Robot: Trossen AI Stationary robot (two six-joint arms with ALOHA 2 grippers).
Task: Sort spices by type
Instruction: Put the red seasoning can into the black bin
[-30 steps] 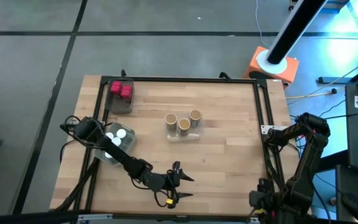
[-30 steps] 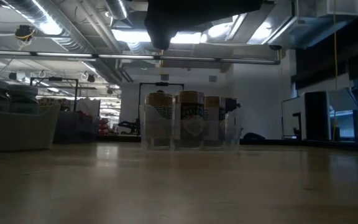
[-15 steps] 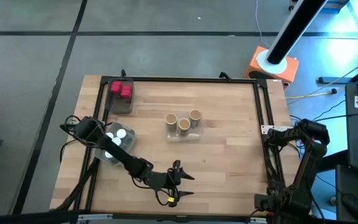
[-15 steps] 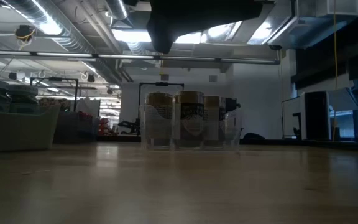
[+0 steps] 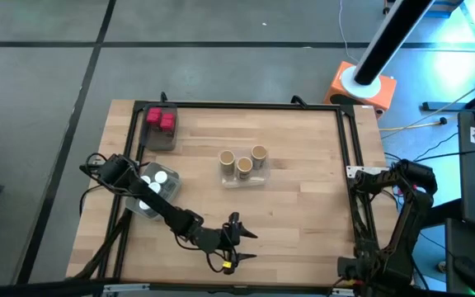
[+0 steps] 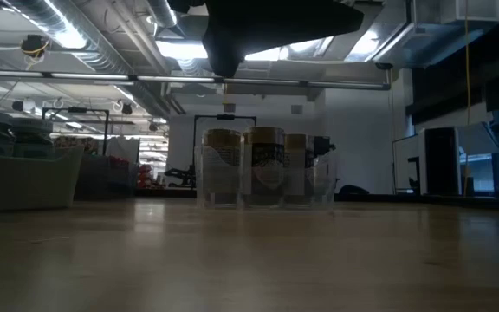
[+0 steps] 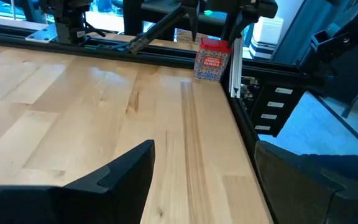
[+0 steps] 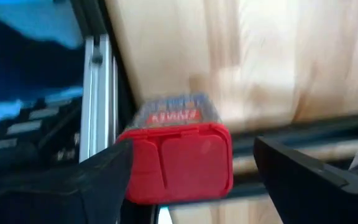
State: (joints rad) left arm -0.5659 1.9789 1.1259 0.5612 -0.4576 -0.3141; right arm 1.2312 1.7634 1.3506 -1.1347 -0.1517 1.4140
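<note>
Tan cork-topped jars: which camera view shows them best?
The low view: the three tan jars stand side-on in their clear tray, labels visible. The high view shows only their round tops, small. Neither wrist view shows them.

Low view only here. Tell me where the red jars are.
Observer: Red jars sit in a tray at the table's far left corner.
Operator: Report any strays.
Observer: One red jar stands upright at the table's right edge, beside the frame.
Operator: Give me both grippers.
Observer: The right gripper is open with a finger on either side of that jar. The left gripper hangs open over the table's near side.
</note>
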